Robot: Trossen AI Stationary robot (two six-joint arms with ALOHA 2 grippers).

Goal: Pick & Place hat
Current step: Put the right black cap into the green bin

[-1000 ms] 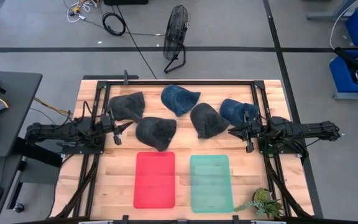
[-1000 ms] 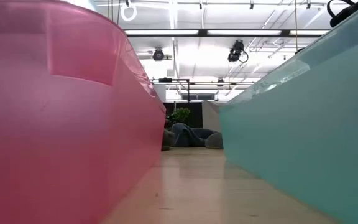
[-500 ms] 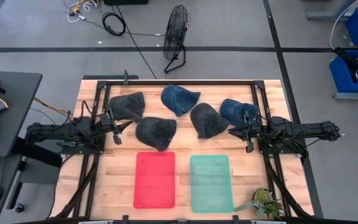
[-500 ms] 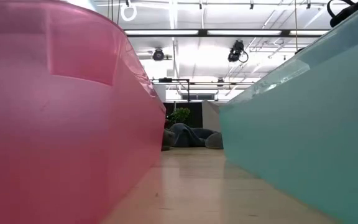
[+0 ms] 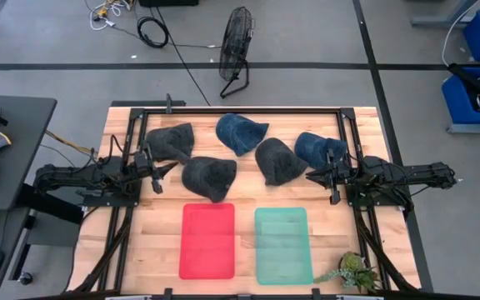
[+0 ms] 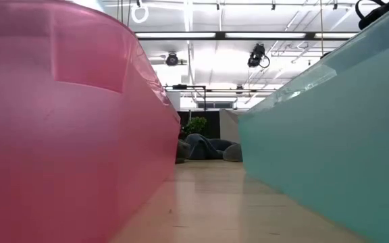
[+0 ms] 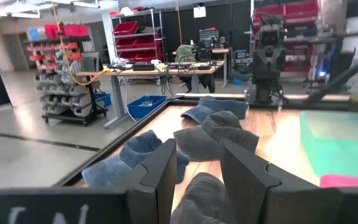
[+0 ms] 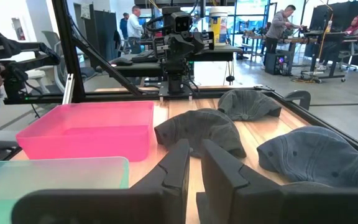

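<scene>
Here, seen from above, a wooden worktop (image 5: pixel 161 242) carries five hats in a loose row across its far half, with two shallow bins nearer the front edge.

The hats run from the left: a dark grey hat (image 5: pixel 171 142) at the far left, a second dark grey hat (image 5: pixel 209 177) a little nearer the front, a blue hat (image 5: pixel 242 132) farthest back, a third dark grey hat (image 5: pixel 278 161) to its right, and a second blue hat (image 5: pixel 317 147) at the right end. The third grey hat and the right-end blue hat lie close together; whether they touch cannot be told.

A pink bin (image 5: pixel 207 240) sits front and centre-left, and a teal bin (image 5: pixel 282 245) stands just beside it on the right. A small potted plant (image 5: pixel 352 270) stands at the front right corner.

The left hand (image 5: pixel 160 175) is held well above the worktop on the left side, between the two left grey hats, its fingers spread apart and holding nothing. The right hand (image 5: pixel 329 179) is held well above the worktop on the right side, just in front of the right-end blue hat, its fingers drawn near each other with a narrow gap and nothing between them.

Beyond the worktop, a floor fan (image 5: pixel 236 50) stands on the grey floor.
</scene>
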